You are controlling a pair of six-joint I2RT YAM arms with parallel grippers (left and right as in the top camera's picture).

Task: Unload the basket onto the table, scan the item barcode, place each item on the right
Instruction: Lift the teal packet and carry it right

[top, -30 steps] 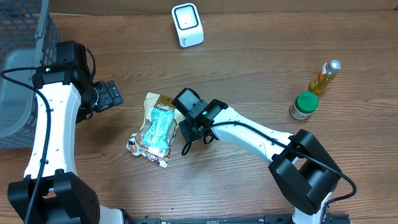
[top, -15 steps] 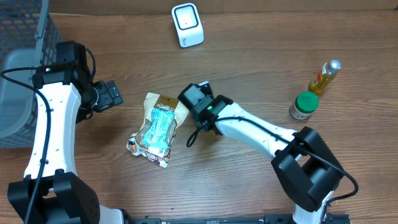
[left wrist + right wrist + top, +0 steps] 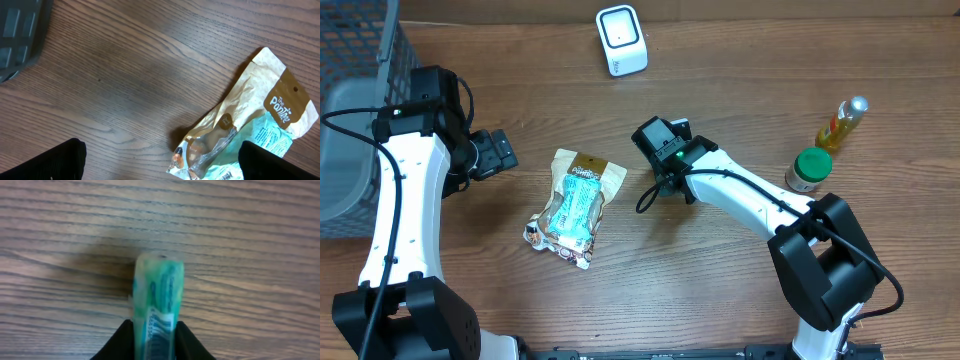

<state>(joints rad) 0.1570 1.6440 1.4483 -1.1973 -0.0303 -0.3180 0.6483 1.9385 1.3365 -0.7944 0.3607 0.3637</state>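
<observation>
Near the middle of the wooden tabletop (image 3: 720, 290), a little towards its right edge, I have my right gripper (image 3: 663, 168). Through its wrist camera I see the 2 black fingers (image 3: 121, 339) drawn in narrow against both sides of a slim green-and-white packet (image 3: 158, 295), which shows a strip of barcode on the face nearest the lens. The packet is blurred, and I cannot tell whether its far end touches the wood. From overhead it is hidden under the gripper. A small white boxy barcode scanner (image 3: 621, 40) stands near the far edge of the tabletop, well apart from the packet. A crinkled tan-and-teal snack pouch (image 3: 575, 200) lies flat between the 2 arms, clear of both grippers. My left gripper (image 3: 165, 165) sits towards the left edge beside a grey plastic basket (image 3: 350, 120). Its jaws are spread wide with nothing between them, and its camera looks down on bare wood and the pouch's tan top. Close to the right edge, a yellow bottle with a silver cap (image 3: 842, 124) stands just beside a squat jar with a green lid (image 3: 808, 170).
</observation>
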